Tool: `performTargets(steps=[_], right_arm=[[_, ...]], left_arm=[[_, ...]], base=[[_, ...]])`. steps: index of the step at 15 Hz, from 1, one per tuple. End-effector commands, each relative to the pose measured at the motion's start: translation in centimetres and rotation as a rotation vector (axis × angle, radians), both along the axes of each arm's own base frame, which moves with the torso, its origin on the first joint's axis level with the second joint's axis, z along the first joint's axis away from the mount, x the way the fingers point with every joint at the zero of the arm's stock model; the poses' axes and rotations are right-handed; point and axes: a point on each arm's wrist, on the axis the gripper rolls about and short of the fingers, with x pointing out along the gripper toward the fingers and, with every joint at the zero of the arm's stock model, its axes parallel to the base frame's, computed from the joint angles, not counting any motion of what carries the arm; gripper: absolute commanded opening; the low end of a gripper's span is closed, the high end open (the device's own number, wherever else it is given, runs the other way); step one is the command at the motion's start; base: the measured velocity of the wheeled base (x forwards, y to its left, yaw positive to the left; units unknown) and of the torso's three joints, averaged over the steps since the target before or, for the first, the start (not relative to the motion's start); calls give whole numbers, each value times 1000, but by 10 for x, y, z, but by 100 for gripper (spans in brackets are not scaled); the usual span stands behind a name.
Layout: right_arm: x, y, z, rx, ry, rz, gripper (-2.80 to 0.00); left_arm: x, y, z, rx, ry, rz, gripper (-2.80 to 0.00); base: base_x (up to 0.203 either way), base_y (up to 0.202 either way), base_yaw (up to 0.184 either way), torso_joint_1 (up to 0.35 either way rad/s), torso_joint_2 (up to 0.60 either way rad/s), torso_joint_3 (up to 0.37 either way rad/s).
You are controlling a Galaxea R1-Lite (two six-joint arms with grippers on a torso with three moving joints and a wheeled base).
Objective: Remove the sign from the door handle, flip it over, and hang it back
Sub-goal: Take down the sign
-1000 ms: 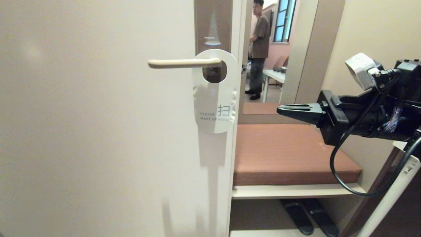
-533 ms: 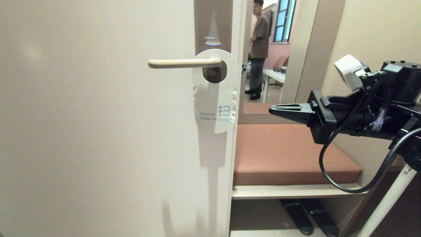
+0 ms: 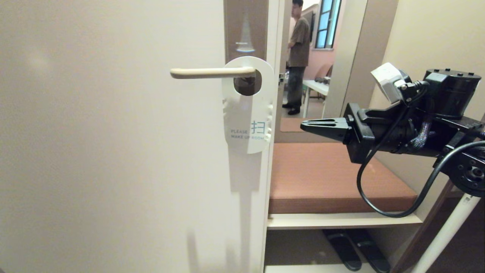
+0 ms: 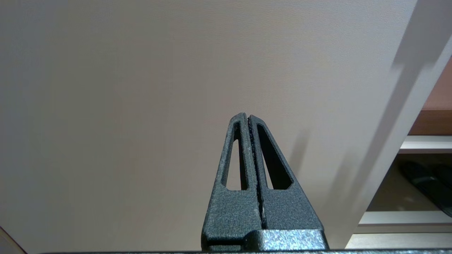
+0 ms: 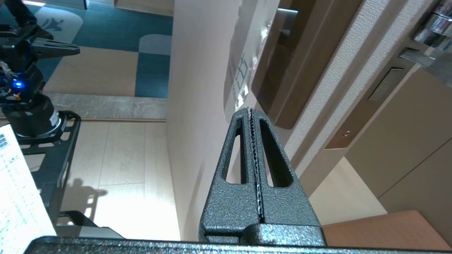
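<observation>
Right gripper (image 3: 303, 124) is pinched closed, empty, held level with its tip aimed at the door edge; left gripper (image 4: 248, 117) is also closed, parked facing bare door panel, so the right is nearer. From the right tip the sign (image 3: 248, 110) lies straight ahead, near but apart, at about the height of its lettering. It hangs long axis vertical, white face out, on the handle (image 3: 212, 72), beside the pivot.

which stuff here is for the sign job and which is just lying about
Job: sign, door handle, right gripper shut, level with the sign's lower half, not touching it.
Lying about: bench cushion, slippers, person, left gripper parked.
</observation>
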Motion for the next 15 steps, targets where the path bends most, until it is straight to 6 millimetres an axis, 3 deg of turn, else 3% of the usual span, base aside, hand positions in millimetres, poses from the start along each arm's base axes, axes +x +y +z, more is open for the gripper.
performTargets(steps=[1, 12, 13, 15], right_arm=[[2, 4, -2, 0, -1, 14, -280], [10, 14, -7, 3, -10, 37, -280], [11, 15, -9, 2, -6, 37, 0], [14, 16, -9, 2, -11, 38, 0]], left_arm=[[0, 0, 0, -1, 0, 1, -280], [0, 0, 0, -1, 0, 1, -280], [0, 0, 0, -1, 0, 1, -280], [0, 0, 0, -1, 0, 1, -280]], base=[[0, 0, 0, 0, 0, 0], [0, 0, 0, 0, 0, 0], [0, 0, 0, 0, 0, 0], [0, 0, 0, 0, 0, 0]])
